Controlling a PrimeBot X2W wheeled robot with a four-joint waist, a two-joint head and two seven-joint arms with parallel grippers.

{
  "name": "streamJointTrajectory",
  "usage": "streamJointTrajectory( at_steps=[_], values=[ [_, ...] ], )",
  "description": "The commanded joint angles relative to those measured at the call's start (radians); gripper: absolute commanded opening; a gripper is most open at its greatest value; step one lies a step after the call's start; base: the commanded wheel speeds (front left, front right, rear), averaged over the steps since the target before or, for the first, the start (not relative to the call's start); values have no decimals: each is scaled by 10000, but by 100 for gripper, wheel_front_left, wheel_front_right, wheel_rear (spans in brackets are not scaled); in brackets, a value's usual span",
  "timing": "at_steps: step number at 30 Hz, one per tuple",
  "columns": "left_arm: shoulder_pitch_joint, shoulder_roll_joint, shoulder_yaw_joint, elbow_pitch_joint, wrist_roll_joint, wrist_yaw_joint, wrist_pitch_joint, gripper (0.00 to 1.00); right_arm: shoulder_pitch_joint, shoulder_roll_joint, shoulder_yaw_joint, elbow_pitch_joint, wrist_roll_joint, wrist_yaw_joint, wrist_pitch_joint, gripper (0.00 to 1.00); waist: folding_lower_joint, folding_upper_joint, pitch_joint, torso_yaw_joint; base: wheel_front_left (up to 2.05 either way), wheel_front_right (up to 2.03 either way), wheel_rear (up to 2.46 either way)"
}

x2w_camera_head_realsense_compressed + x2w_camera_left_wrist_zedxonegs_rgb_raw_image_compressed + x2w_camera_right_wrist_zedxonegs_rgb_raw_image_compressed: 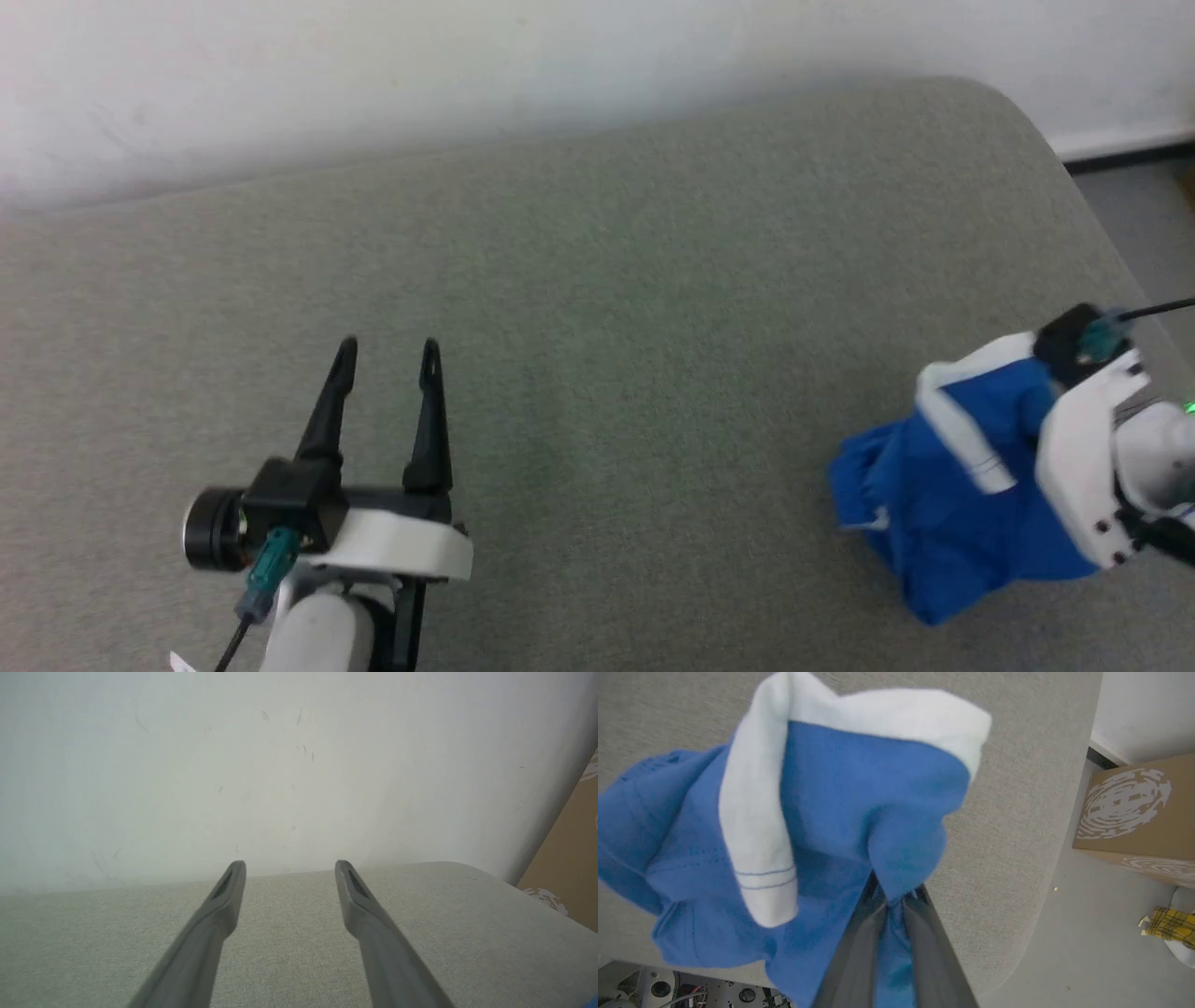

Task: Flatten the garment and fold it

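In the right wrist view, the right hand (896,898) is closed narrow on a fold of the garment (859,798). The blue cloth hangs in a bunch in front of the fingers, above the grey surface (1008,812) and close to its rounded corner. A wide white band (752,835) with two thin blue stitch lines runs over the bunch. No logo or word can be read on the cloth. On the floor stands a cardboard box (1134,812) with a white swirl print like a fingerprint, but it carries no letters.

In the head view, the garment is at the right edge of the surface, crumpled, and its lower part seems to rest on the surface. The left hand (388,347) is wide and empty, well apart at the lower left.

The step in hand is probably to let go of the garment near the right edge. The grip seems to be on an inner fold, so the cloth will not open by itself. The left hand should take the white band at a corner, and both should pull apart gently, away from the edge.

In the left wrist view, the fingers (224,896) are spread wide with nothing between them, and no writing is there.
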Motion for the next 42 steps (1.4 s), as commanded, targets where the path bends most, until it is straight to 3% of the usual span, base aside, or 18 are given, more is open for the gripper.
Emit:
streamJointTrajectory(
  at_steps=[1, 12, 13, 14, 16, 23, 28, 34, 42],
  values=[
    [-408, 96, -98, -56, 154, -66, 6, 100, -224, -113, -195, 594, -5, -15, -452, 0, -1, -1, 1585, -1142, 0, 0, 0],
    [-2107, 150, -678, 122, 653, -273, 230, 100, -1390, 139, -1387, 5345, -236, -15, -4675, 0, -1, -1, 2958, -1130, 0, 0, 0],
    [-2135, 150, -689, 146, 657, -267, 220, 100, -1500, 221, -1477, 5660, -266, -15, -5083, 36, -1, -1, 2967, -1106, 0, 0, 0],
    [-2145, 147, -689, 167, 657, -247, 209, 100, -1599, 299, -1582, 5952, -301, -15, -5547, 100, -1, -1, 2963, -1075, 0, 0, 0],
    [-2136, 143, -687, 193, 648, -228, 197, 100, -1669, 371, -1679, 6242, -348, -15, -5997, 100, -1, -1, 2937, -1037, 0, 0, 0],
    [-1685, 88, -537, 360, 396, -82, 69, 100, -1686, 503, -2505, 7907, -1351, -15, -9219, 100, -1, -1, 2293, -781, 0, 0, 0],
    [-1122, 15, -386, 482, 135, 5, -5, 100, -1405, 549, -3342, 8250, -2012, -15, -10907, 100, -1, -1, 1414, -555, 0, 0, 0],
    [-397, -47, -121, 509, -99, 155, -40, 100, -597, 1169, -3913, 6775, -2302, -15, -11416, 100, -1, -1, 438, -89, 0, 0, 0],
    [395, 7, 363, 421, -162, 294, -49, 100, 893, 3099, -3960, 3601, -2569, -15, -10836, 100, -1, -1, -390, 653, 0, 0, 0]
  ],
)
